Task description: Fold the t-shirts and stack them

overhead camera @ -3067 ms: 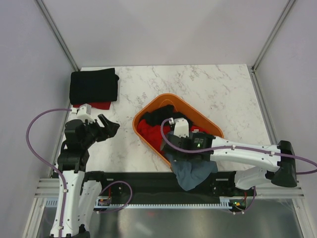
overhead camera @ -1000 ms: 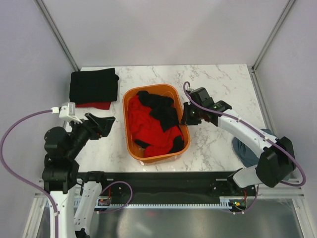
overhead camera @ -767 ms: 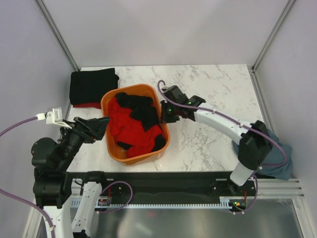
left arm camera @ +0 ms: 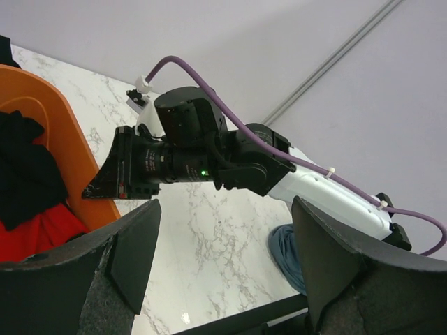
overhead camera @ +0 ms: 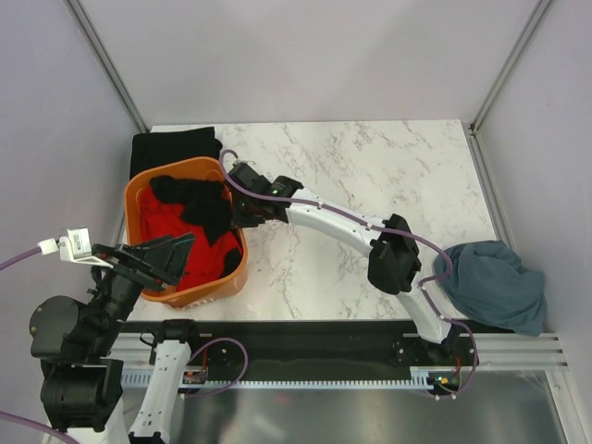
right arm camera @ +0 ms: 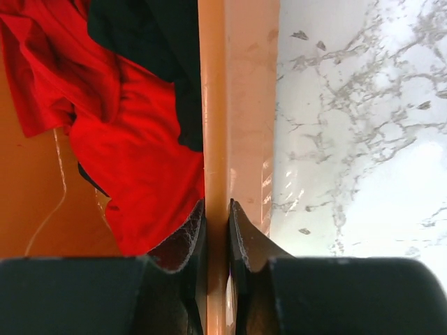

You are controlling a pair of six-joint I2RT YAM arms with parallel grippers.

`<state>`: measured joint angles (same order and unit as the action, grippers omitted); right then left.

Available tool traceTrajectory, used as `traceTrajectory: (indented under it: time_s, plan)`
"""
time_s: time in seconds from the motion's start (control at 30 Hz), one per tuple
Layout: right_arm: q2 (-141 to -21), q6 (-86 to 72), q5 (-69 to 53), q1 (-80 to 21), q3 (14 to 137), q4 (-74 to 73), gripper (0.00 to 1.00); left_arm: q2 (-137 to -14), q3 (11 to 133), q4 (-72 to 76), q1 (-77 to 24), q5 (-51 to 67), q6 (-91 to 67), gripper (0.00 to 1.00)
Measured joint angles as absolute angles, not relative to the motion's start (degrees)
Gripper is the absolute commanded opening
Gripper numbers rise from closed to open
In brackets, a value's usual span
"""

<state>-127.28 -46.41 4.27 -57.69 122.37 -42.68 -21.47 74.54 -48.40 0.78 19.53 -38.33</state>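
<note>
The orange basket (overhead camera: 137, 199) stands at the table's left and holds red shirts (overhead camera: 162, 217) and black shirts (overhead camera: 205, 205). My right gripper (overhead camera: 244, 209) is shut on the basket's right rim (right arm camera: 216, 105), one finger inside and one outside. The red shirt (right arm camera: 140, 160) and the black shirt (right arm camera: 154, 28) lie just inside that rim. My left gripper (overhead camera: 159, 260) is open and empty, raised over the basket's near side. A crumpled slate blue-grey shirt (overhead camera: 490, 287) lies at the right near edge, also in the left wrist view (left arm camera: 290, 255). A folded black shirt (overhead camera: 174, 148) lies at the back left.
The marble table (overhead camera: 370, 185) is ringed by pale walls and metal posts. The right arm (overhead camera: 351, 227) stretches across the middle from its base at the near right. The black front rail (overhead camera: 305, 338) runs along the near edge.
My right gripper has dragged the basket from the table's middle to the left, close to the folded black shirt. The left arm has drawn back and risen. The blue-grey shirt stays at the right.
</note>
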Motion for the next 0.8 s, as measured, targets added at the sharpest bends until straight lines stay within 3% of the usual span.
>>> traceTrajectory:
  time_s: [0.4,0.67,0.73,0.77,0.8]
  plan:
    - [-132.2,-61.4,9.3,-65.8,125.7,-34.8,0.0,-21.5,79.7,-51.1,0.8,19.3,-39.0,0.84]
    - [-138.8,-71.2,6.4,-67.2,126.2,-18.7,0.02,-21.4,83.2,-54.6,0.8,17.5,-38.9,0.86]
    - [-140.6,-73.1,5.8,-67.4,126.2,-14.7,0.22,-21.3,83.7,-55.3,0.3,16.8,-38.9,0.86]
    - [-141.1,-73.8,5.7,-67.6,126.3,-13.4,0.46,-21.3,83.9,-55.7,-0.2,16.6,-38.9,0.86]
    - [-141.3,-74.2,5.8,-67.7,126.6,-13.2,0.63,-21.3,84.2,-56.4,-0.5,16.4,-38.9,0.86]
